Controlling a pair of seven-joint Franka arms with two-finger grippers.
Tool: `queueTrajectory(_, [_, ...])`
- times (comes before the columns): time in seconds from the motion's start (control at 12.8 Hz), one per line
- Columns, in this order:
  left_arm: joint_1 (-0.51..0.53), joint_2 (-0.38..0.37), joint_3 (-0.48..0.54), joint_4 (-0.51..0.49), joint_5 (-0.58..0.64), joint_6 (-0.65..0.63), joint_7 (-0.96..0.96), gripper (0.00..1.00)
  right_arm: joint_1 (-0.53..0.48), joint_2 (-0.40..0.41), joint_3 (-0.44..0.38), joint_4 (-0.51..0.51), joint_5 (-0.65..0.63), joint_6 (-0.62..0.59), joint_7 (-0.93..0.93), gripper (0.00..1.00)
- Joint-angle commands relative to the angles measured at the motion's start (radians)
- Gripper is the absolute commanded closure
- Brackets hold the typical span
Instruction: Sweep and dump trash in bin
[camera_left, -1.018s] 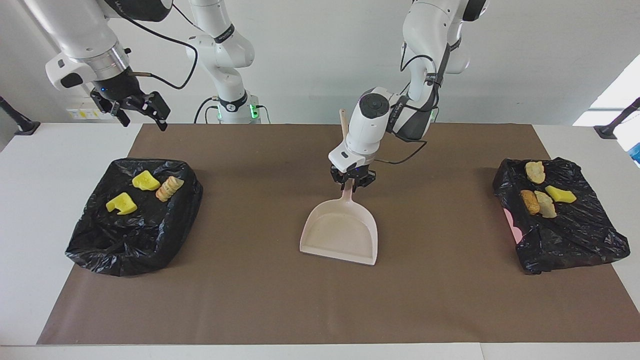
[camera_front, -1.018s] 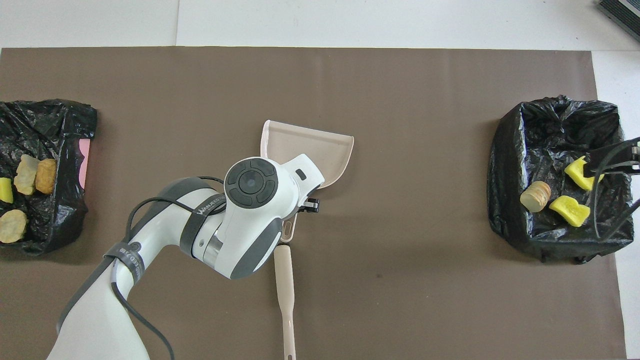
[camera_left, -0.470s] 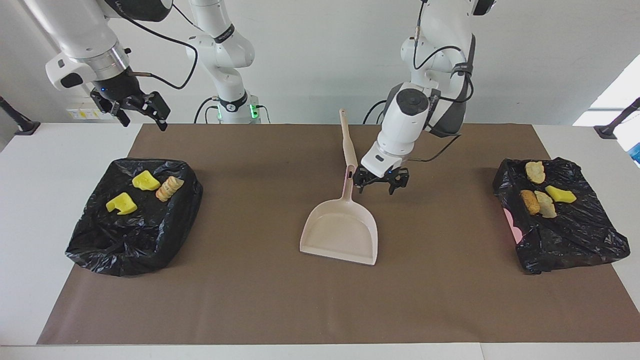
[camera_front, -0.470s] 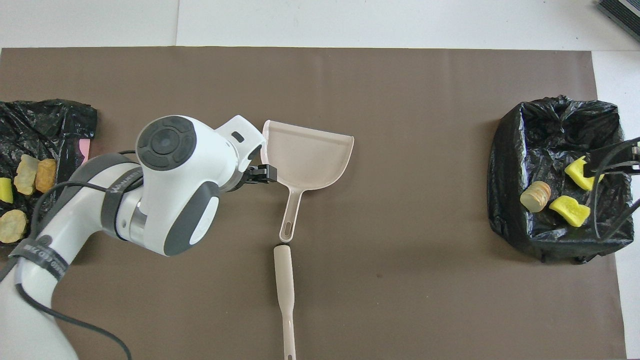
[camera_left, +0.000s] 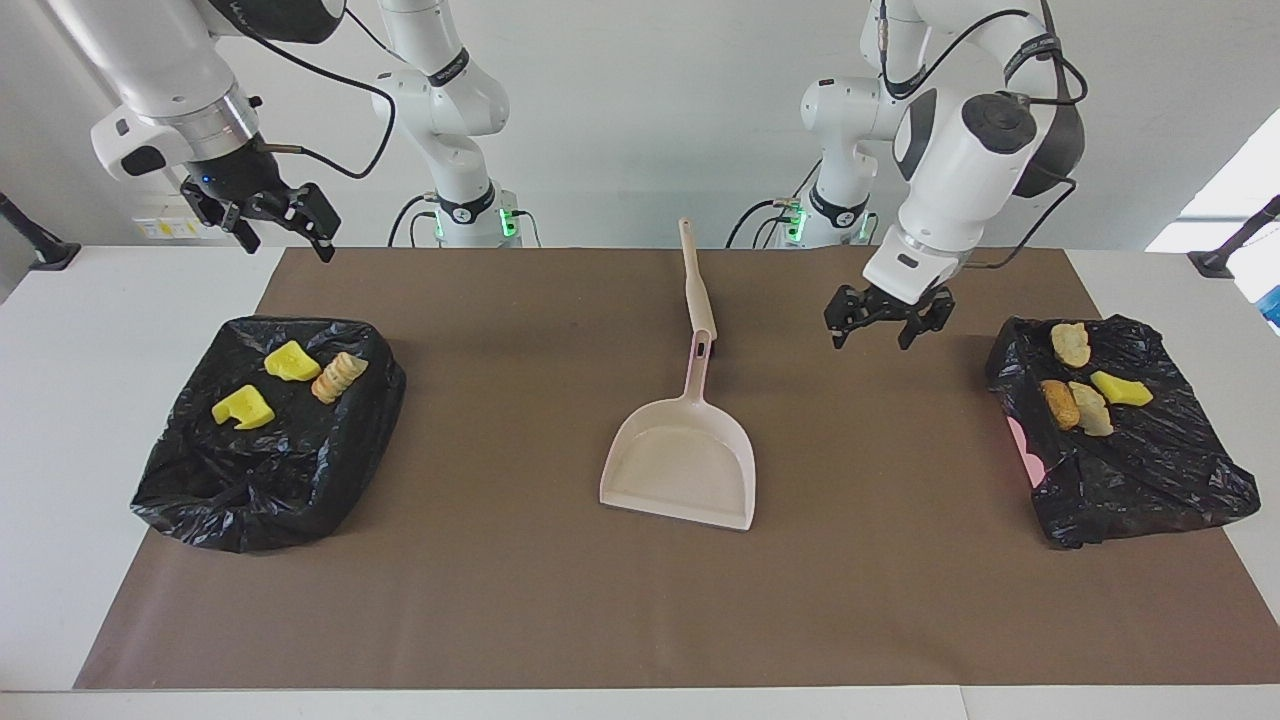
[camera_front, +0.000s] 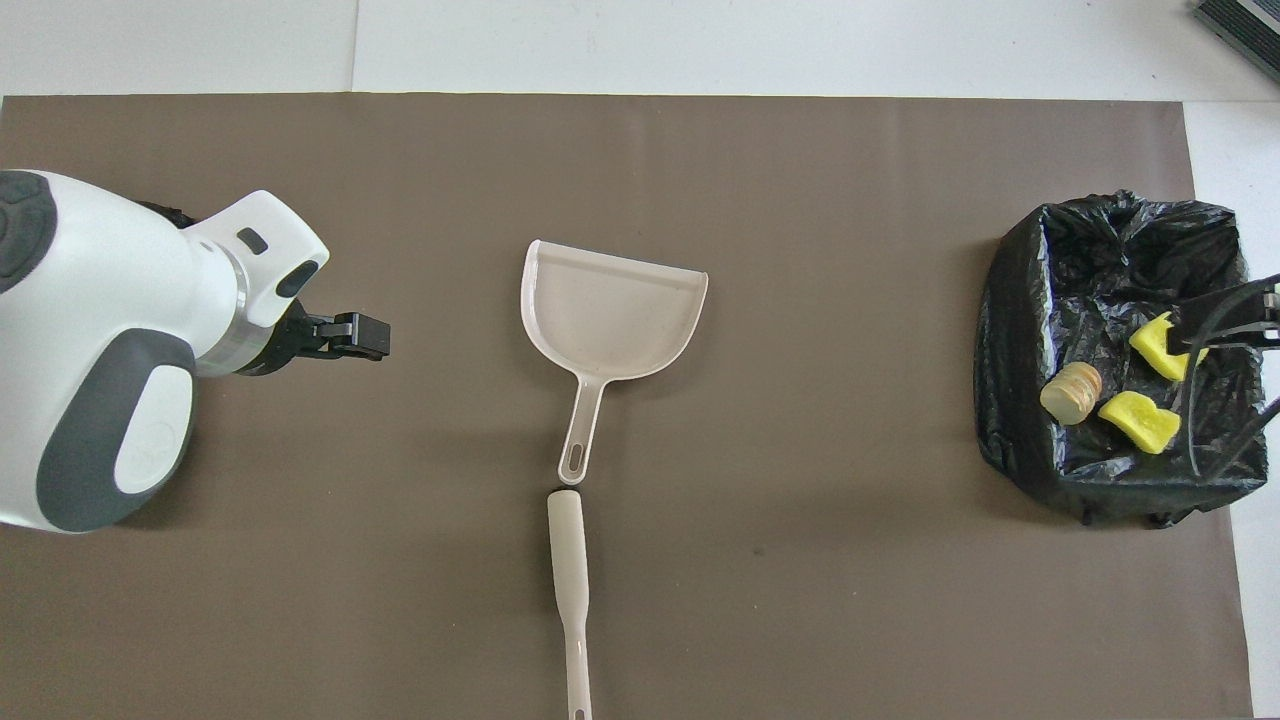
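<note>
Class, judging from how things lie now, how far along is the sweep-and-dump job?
Done: all seven scraps sit in the two black-lined bins, three at the right arm's end, four at the left arm's end. The dustpan lies empty on the mat, the brush beside its handle. In hand: nothing; the left tool and right tool hang open. Left: seemingly nothing.

both arms are glossy white with rounded joint housings, dark grey panels and black bands at the joints. black cables loop loosely along the outside of each arm. a round dark cap with concentric rings closes a joint near each wrist. green lights glow at both bases. the left gripper (camera_left: 880, 322) and right gripper (camera_left: 283, 228) are black and skeletal.
</note>
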Motion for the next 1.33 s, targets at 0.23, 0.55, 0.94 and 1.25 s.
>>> queueTrajectory(0.23, [0.112,-0.038,-0.008,0.041,0.044,-0.076,0.131,0.0,-0.007,0.0,0.0,0.011,0.023,-0.018,-0.021,0.0])
queueTrajectory(0.55, [0.219,-0.078,-0.006,0.047,0.044,-0.119,0.286,0.0,-0.007,0.0,0.0,0.011,0.023,-0.018,-0.019,0.0])
queueTrajectory(0.94, [0.223,-0.07,-0.017,0.151,0.044,-0.226,0.263,0.0,-0.007,0.0,0.0,0.011,0.023,-0.018,-0.019,0.0])
queueTrajectory(1.25, [0.174,-0.071,-0.022,0.171,0.061,-0.269,0.192,0.0,-0.007,0.0,0.0,0.011,0.023,-0.018,-0.019,0.0])
